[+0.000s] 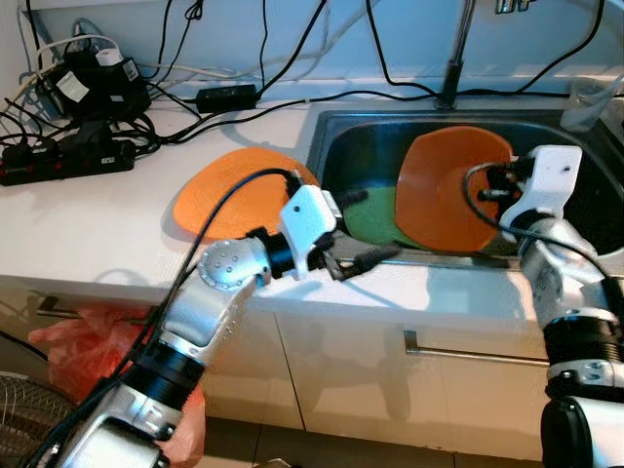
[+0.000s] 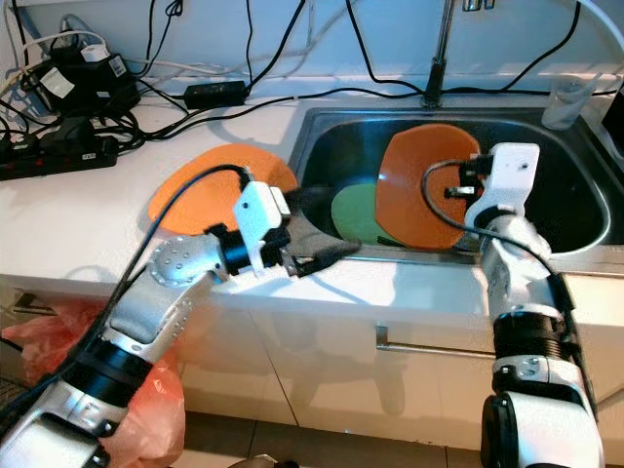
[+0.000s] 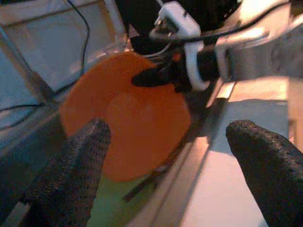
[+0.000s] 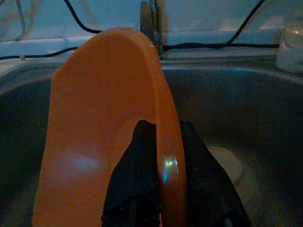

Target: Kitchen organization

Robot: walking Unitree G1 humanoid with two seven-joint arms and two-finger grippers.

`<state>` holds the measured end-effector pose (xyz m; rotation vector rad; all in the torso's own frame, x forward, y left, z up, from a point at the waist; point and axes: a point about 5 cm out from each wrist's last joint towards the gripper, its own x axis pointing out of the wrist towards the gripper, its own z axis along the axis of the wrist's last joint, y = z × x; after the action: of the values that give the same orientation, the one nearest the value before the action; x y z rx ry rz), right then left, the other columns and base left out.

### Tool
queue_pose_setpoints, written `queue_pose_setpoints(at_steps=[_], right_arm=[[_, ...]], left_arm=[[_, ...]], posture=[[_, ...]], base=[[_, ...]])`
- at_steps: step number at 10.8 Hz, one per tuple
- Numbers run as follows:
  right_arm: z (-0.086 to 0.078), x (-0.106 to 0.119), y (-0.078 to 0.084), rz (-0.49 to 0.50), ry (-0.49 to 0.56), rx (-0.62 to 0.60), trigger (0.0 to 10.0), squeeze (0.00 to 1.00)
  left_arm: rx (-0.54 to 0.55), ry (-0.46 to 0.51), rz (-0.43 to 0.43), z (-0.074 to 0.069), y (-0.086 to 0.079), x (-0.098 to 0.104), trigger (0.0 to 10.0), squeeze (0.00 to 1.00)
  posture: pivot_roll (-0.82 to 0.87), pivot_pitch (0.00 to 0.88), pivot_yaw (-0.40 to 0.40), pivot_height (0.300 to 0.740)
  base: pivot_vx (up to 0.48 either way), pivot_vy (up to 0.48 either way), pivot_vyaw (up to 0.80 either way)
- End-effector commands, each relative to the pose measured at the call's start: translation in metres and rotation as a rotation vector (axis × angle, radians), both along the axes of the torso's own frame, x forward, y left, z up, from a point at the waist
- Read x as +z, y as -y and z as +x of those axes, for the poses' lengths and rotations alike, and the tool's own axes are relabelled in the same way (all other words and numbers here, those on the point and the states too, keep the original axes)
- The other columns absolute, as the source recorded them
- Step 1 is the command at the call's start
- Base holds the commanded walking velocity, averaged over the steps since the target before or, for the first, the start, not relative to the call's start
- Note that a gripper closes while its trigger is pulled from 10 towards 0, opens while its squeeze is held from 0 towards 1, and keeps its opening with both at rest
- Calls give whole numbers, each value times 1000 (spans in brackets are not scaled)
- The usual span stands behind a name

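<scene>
From the head cams my right claw (image 1: 490, 182) is clamped on the rim of an orange plate (image 1: 444, 190), held upright over the sink (image 1: 361, 132), right of centre. Left claw (image 1: 363, 259) sits mid-frame, fingers spread, holding nothing. A second orange plate (image 1: 219, 200) lies on the tabletop (image 1: 88, 224). Left wrist cam: fingers (image 3: 71, 177) wide apart. Right wrist cam: rim pinched (looks thin). I'd lift slowly, keeping it vertical so it can't slip.

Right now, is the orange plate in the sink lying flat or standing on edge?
On edge. The orange plate stands tilted upright in the sink, its rim pinched by the right tool.
</scene>
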<state>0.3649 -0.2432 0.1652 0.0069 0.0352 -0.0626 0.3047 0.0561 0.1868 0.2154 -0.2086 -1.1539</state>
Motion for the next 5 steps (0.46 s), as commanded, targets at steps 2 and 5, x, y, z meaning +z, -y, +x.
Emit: queue_pose_setpoints(at_steps=[2,5], right_arm=[[3,-6,-7,13,28,3,10000,0],[11,-12,-17,50,26,7,10000,0]], left_arm=[[-5,-44,-34,-3,2,5,10000,706],[10,-104,-90,-7,-4,14,10000,188]], posture=[[-75,0,119,740],[-34,0,122,740]], base=[[0,0,0],[0,0,0]])
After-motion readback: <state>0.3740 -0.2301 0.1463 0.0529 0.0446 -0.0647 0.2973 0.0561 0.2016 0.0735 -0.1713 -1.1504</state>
